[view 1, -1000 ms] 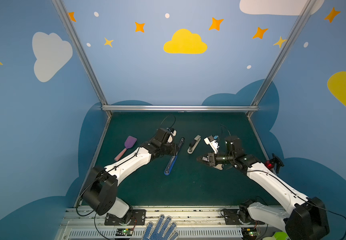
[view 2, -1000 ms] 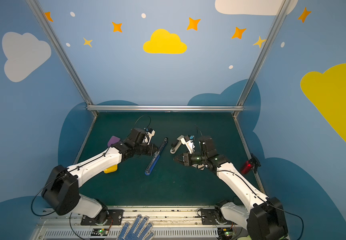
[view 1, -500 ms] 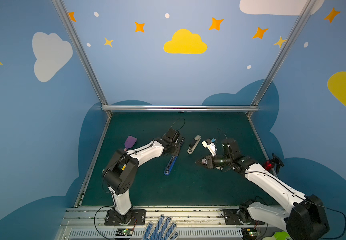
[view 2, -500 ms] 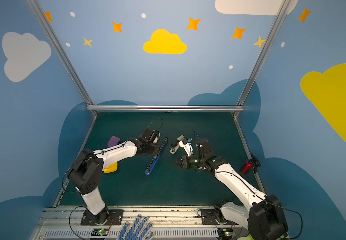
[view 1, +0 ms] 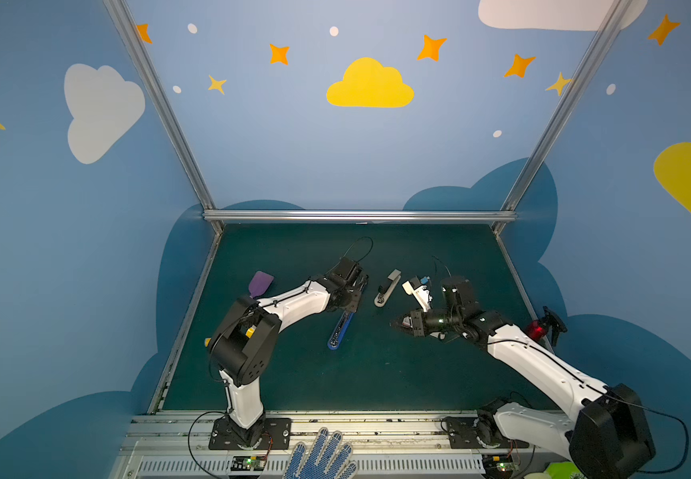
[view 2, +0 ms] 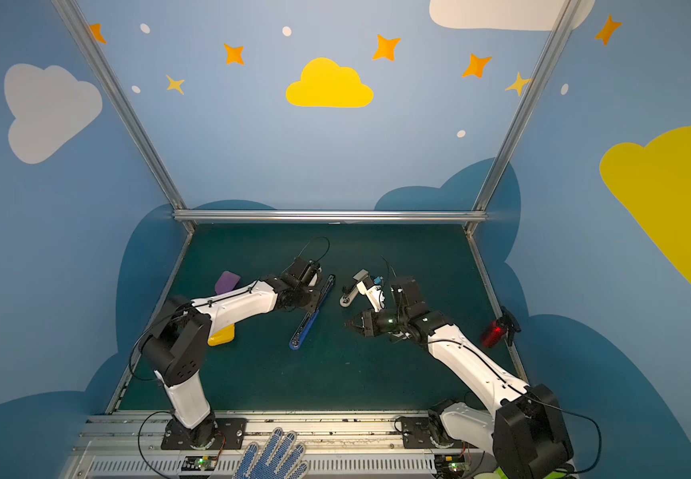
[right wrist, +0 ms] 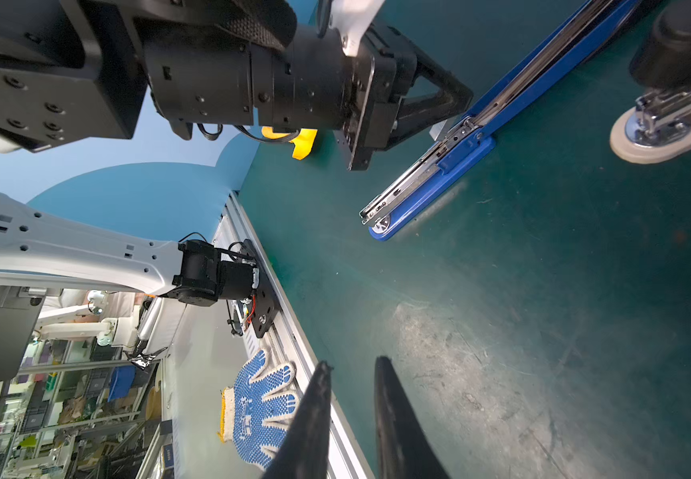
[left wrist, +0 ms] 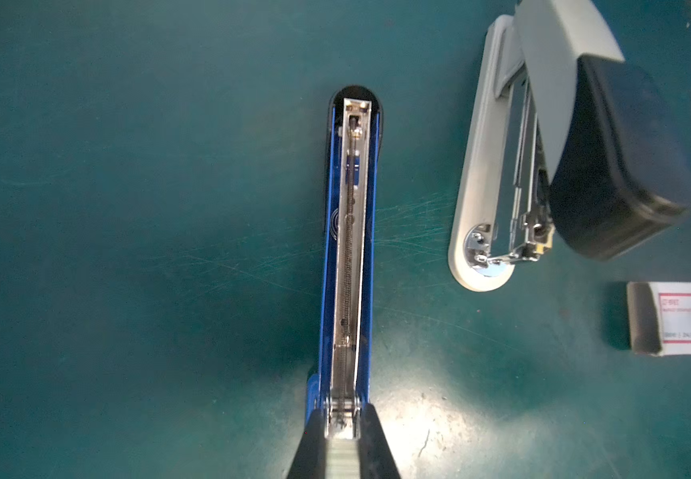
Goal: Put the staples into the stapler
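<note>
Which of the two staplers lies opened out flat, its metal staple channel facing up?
The long blue stapler: its silver channel and spring show from above. The shorter grey-and-black stapler beside it has its top arm over its magazine.

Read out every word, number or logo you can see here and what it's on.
"24/6": seemingly the end of the bottom line on the small flat white cardboard staple box; the rest of that line and the red print above it are too blurred to read.
Unreadable: a round embossed mark on the long blue opened stapler.
No text seen on the grey and black stapler or the blue-dotted knit glove.
</note>
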Controlling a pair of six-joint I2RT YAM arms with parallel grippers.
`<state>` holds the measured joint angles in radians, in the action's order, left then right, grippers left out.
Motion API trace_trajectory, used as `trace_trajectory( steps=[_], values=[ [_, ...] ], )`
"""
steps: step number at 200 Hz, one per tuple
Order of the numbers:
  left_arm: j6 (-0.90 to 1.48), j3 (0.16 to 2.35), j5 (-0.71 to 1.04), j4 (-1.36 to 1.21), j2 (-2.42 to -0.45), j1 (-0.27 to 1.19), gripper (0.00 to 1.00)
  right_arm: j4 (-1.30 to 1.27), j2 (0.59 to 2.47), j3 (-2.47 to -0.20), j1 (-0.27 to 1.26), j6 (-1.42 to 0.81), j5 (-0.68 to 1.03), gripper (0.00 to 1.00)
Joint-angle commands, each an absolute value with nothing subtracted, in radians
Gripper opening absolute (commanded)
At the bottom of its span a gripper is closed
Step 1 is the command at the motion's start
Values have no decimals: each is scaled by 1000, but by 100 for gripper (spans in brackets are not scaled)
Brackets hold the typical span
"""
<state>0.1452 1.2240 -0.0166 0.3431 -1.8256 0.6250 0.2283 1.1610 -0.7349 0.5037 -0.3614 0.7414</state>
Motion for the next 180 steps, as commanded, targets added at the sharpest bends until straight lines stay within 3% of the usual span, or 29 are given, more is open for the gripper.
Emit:
trace_trajectory(
  steps=[1, 103, 180],
  values=[
    [133, 1205, -31, 344, -1846, 630, 13, 230, 1163, -767, 508, -356, 744, 21],
    [96, 1183, -92, 348, -1855, 655, 13, 232, 1155, -772, 503, -362, 745, 21],
    [96, 1145, -153, 366, -1811, 692, 23, 209, 1167, -769, 502, -375, 749, 21]
  ],
)
